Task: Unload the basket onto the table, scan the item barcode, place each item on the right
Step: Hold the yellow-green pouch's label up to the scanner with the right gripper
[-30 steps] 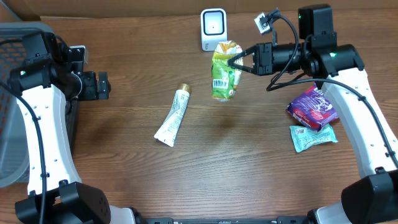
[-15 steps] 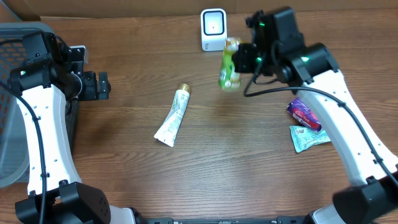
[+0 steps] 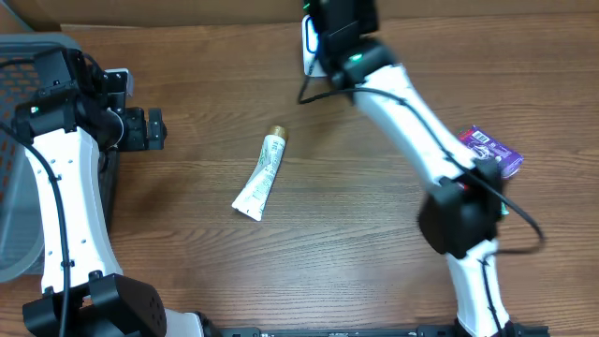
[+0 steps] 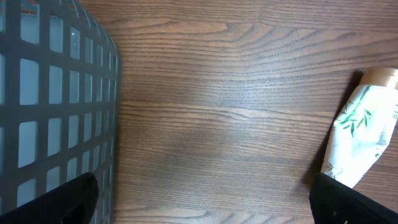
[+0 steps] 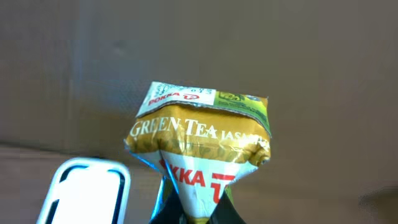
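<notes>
Tube (image 3: 260, 175) right of basket (image 3: 11, 187); tea packet (image 5: 199, 140) near scanner (image 5: 84, 190).

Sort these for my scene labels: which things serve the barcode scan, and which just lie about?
Job: green-and-gold foil tea pack; white box-shaped barcode scanner.
Lying about: white plastic tube with gold cap; purple foil packet; grey mesh basket.

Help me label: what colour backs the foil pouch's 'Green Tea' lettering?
Gold, on the crinkled foil tea pouch; right wrist view.

The right arm (image 3: 412, 114) swings across to the surface's far edge, and the green tea pouch (image 5: 202, 152) goes with it, now near the scanner (image 5: 84, 190), hidden from overhead.
</notes>
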Robot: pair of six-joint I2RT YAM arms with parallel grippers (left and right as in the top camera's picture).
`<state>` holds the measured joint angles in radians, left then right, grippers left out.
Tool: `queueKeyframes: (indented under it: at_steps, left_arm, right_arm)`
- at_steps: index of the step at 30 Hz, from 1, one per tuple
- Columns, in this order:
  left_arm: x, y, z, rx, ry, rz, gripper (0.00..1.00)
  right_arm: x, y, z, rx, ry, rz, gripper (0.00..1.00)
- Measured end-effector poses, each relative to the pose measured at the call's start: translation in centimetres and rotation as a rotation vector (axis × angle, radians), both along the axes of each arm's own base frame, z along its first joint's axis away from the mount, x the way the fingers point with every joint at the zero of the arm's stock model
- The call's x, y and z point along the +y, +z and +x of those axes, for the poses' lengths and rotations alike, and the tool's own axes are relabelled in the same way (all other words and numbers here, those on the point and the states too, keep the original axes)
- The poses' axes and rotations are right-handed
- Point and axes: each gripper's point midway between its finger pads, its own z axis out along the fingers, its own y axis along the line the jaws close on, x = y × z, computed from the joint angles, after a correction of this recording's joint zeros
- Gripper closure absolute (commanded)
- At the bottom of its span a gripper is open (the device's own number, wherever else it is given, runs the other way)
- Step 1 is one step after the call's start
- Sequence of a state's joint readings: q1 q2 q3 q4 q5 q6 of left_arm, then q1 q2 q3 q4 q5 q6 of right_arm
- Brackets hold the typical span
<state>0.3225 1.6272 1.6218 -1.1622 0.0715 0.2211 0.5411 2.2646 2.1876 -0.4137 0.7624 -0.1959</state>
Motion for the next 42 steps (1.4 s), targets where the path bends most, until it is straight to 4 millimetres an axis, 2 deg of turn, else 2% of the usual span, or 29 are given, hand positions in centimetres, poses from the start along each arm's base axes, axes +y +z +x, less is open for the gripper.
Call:
queueKeyframes:
  at_steps: [2, 6, 8, 14, 20, 27, 38, 42]
  left_arm:
    - [0.0, 0.0, 0.0, 0.0, 0.0, 0.0, 0.0]
    - [0.0, 0.0, 0.0, 0.0, 0.0, 0.0, 0.01]
    - [0.0, 0.0, 0.0, -0.001, 0.0, 0.001, 0.01]
    - [0.0, 0.0, 0.0, 0.0, 0.0, 0.0, 0.0]
    - [0.0, 0.0, 0.0, 0.0, 0.0, 0.0, 0.01]
    - [0.0, 0.0, 0.0, 0.0, 0.0, 0.0, 0.0]
    - [0.0, 0.0, 0.0, 0.0, 0.0, 0.0, 0.01]
    - [0.0, 0.0, 0.0, 0.0, 0.0, 0.0, 0.0]
  right_arm:
    - [1.9, -1.8, 1.3, -0.033, 0.031, -0.123, 0.96]
    - [4.6, -3.1, 3.0, -0.12, 0.073, -0.295, 0.96]
    - [5.1, -3.9, 3.3, -0.118, 0.093, -0.376, 0.96]
    - [5.3, -8.2, 4.1, 0.007, 0.177, -0.693, 0.96]
    - [5.8, -11.6, 4.7, 0.067, 0.266, -0.807, 0.96]
    - [7.0, -11.8, 4.7, 0.056, 0.329, -0.826, 0.96]
    - [6.8, -12.1, 4.5, 0.078, 0.321, -0.844, 0.96]
    - [6.8, -13.0, 4.0, 0.115, 0.321, -0.818, 0.96]
